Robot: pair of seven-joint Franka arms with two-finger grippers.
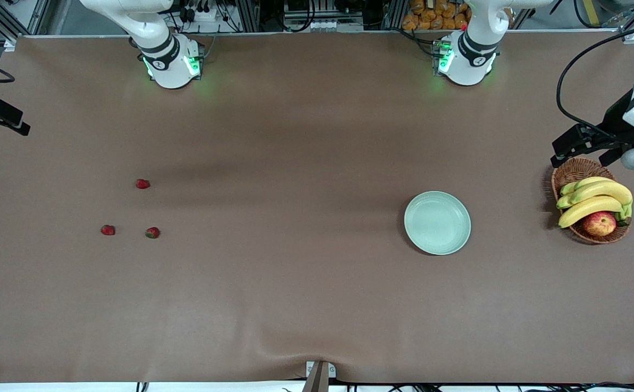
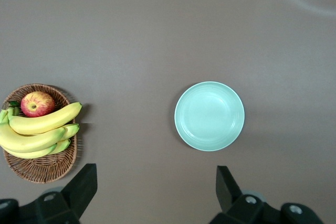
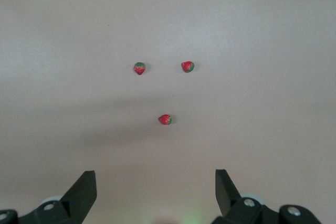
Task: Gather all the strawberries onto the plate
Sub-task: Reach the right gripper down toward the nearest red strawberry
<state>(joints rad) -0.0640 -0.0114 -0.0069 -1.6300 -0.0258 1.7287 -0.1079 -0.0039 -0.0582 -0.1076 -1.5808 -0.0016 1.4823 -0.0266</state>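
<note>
A: Where are the strawberries?

B: Three of them lie on the brown table (image 1: pixel 306 283), toward the right arm's end. The right end effector (image 3: pixel 156 192) hangs over the table near them, fingers spread wide with nothing between. One strawberry (image 3: pixel 165 119) is closest to it. The other two, one (image 3: pixel 139 68) and another (image 3: pixel 187 66), sit side by side a bit farther out from it.

A: And the plate?

B: The mint-green plate (image 2: pixel 209 145) is bare. It lies out in front of the left end effector (image 2: pixel 156 192), which is spread open too and holds nothing. A wicker basket (image 2: pixel 47 169) with bananas (image 2: pixel 37 129) and an apple (image 2: pixel 37 103) sits off to one side of it.

A: What could go wrong?

B: I think the berries are tiny and round-ish, so a berry could roll or pop out if the fingers close off-center. The plate is well apart from them, so a loose pinch could drop one on the way.

A: Which way do they point?

B: The closest one lies on its side, green cap toward one finger, red tip toward the other. The other two are too small to tell for sure.
</note>
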